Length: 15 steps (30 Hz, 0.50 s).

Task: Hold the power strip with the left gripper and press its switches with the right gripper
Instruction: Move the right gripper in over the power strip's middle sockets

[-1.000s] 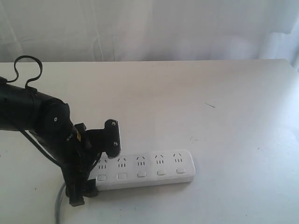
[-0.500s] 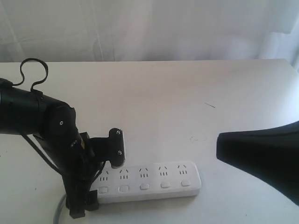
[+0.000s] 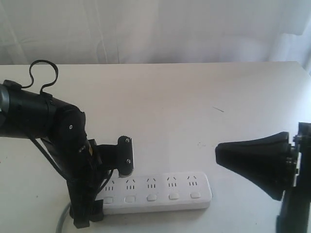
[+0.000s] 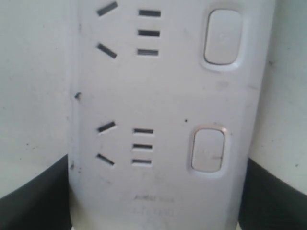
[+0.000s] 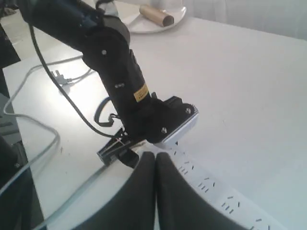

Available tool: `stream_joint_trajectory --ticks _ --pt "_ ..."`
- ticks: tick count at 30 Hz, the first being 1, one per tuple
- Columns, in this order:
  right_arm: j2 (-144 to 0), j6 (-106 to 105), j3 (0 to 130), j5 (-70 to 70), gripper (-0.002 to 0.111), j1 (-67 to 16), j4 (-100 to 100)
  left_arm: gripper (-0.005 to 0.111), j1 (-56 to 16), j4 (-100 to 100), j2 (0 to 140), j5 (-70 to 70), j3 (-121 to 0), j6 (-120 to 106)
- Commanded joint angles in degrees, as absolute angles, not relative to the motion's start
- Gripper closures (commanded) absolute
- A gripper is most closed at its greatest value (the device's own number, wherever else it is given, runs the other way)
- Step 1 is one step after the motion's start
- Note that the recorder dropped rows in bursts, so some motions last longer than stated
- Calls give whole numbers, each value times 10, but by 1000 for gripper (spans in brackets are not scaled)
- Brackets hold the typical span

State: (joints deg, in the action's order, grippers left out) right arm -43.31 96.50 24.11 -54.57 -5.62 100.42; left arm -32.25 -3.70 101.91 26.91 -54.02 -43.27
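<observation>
The white power strip lies on the table near its front edge, with its five switches in a row along the near side. My left gripper is shut on the strip's left end, one finger on the far side and one on the near side. In the left wrist view the strip fills the gap between both black fingers, and two switches show. My right gripper hovers right of the strip, shut on nothing. Its closed fingertips point toward the held end of the strip.
The strip's grey cord runs off the front left edge and trails across the table. A white plate with a brownish cylinder on it stands far behind the left arm. A white curtain backs the table.
The left gripper and the strip have shifted right and nearer the front edge. The right gripper came into view from the right and now sits lower, with its mount visible.
</observation>
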Motion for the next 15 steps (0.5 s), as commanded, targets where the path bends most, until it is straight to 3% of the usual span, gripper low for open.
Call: stream_joint_trajectory --ticks 1,10,15 --pt "-506 944 235 -447 108 -150 999 106 -329 -38 1044 276 -528 -432" --pt "-687 852 257 -146 108 -419 936 106 -329 -38 1044 284 -528 -432" --pt "-762 852 303 -24 108 -500 880 106 -329 -38 1044 294 -528 -432"
